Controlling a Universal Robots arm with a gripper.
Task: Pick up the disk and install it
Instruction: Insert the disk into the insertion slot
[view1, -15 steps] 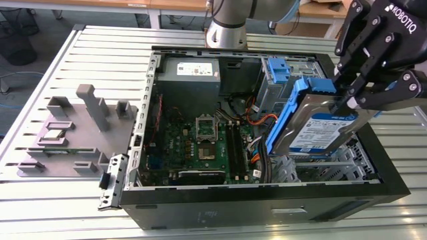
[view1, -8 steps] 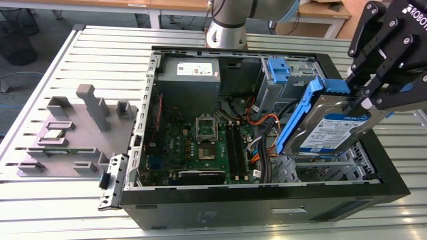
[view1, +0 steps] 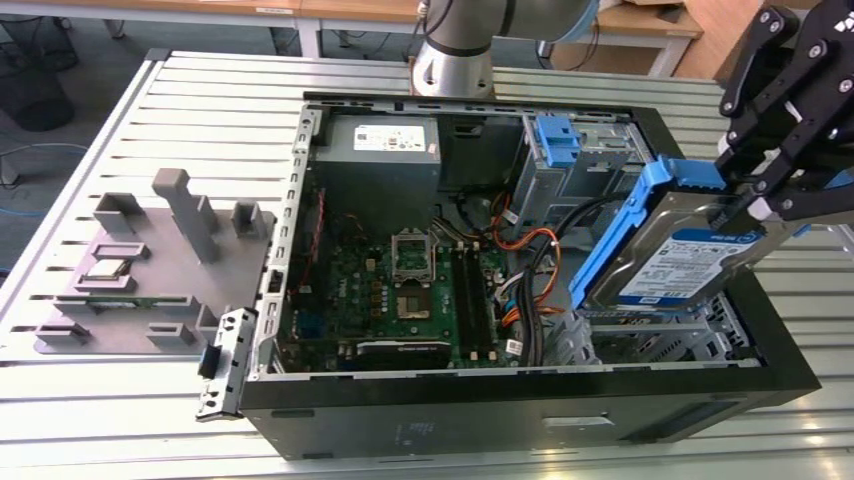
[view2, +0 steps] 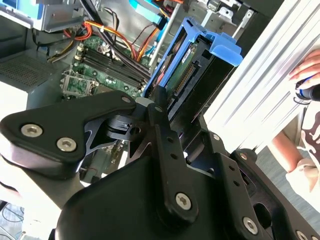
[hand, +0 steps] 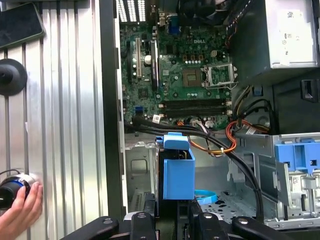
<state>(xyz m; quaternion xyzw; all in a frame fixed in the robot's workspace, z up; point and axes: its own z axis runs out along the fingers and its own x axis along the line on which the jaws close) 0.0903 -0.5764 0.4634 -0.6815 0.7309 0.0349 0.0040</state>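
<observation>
Tool (view1: 747, 208) tight on one blue-railed disk (view1: 678, 265), tilted over one open computer case (view1: 534, 405), one empty bracket (view1: 554, 140) inside.

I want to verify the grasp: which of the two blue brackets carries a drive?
The one the gripper holds, around the disk; the lighter-blue bracket sits empty in the case.

Silver, blue-railed disk (view1: 687, 258) tilts steeply in midair.
</observation>
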